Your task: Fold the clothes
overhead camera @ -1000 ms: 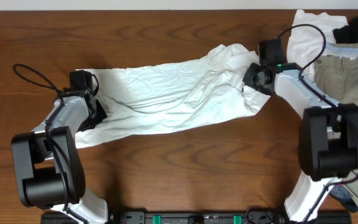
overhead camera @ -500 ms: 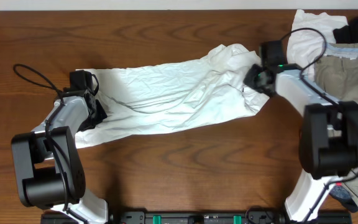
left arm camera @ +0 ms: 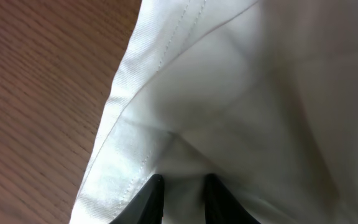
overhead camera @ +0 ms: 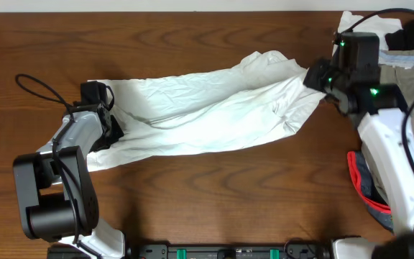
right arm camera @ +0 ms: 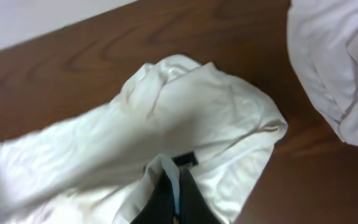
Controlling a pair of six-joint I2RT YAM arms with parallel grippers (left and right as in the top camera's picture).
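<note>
Overhead, the white garment (overhead camera: 207, 108) lies stretched across the wooden counter (overhead camera: 192, 194), one end at each arm. The left end effector (overhead camera: 111, 131) rests part open on its left edge; the left wrist view shows its fingers (left arm camera: 151, 200) nearly together on hemmed fabric. The right end effector (overhead camera: 313, 76) pinches the other end, beside a small dark label (right arm camera: 185, 160). Khaki trousers (overhead camera: 401, 90) lie at the counter's right edge.

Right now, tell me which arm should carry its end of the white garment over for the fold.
Right. The right gripper is shut on the white garment by its dark label, and that end looks lifted. The left gripper rests part open on the other end low on the table, better as an anchor.
</note>
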